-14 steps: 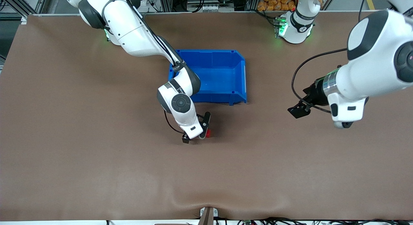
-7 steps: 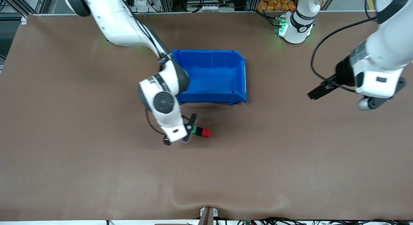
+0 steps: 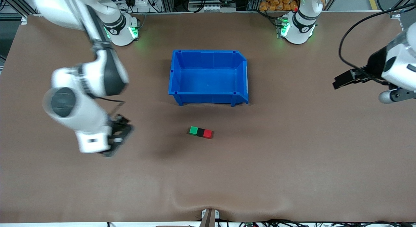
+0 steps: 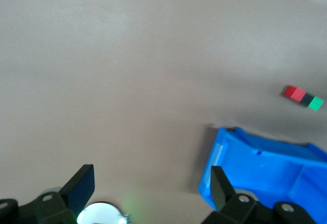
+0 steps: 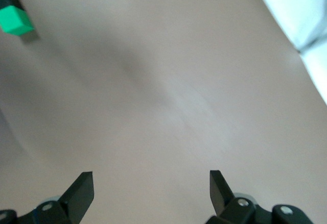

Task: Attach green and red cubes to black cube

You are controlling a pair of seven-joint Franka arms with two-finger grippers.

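Note:
The green cube [image 3: 193,130], black cube [image 3: 201,132] and red cube [image 3: 208,133] lie joined in one row on the table, black in the middle, nearer to the front camera than the blue bin [image 3: 208,77]. Nothing touches them. My right gripper [image 3: 121,133] hangs open and empty over bare table toward the right arm's end, well apart from the row. My left gripper [image 3: 341,81] is open and empty over the left arm's end. The left wrist view shows the red cube [image 4: 294,92], black cube [image 4: 306,99] and green cube [image 4: 316,103] small. The right wrist view catches the green cube [image 5: 15,20] at its edge.
The blue bin [image 4: 265,168] stands empty at the middle of the table, its open front toward the left arm's end. The brown mat has a wrinkle [image 3: 208,204] at the front edge. The table's edge with a white area beyond it shows in the right wrist view.
The right gripper has pulled away from the cubes toward its own end of the table, leaving the joined row lying free. The left arm has drawn farther toward its end.

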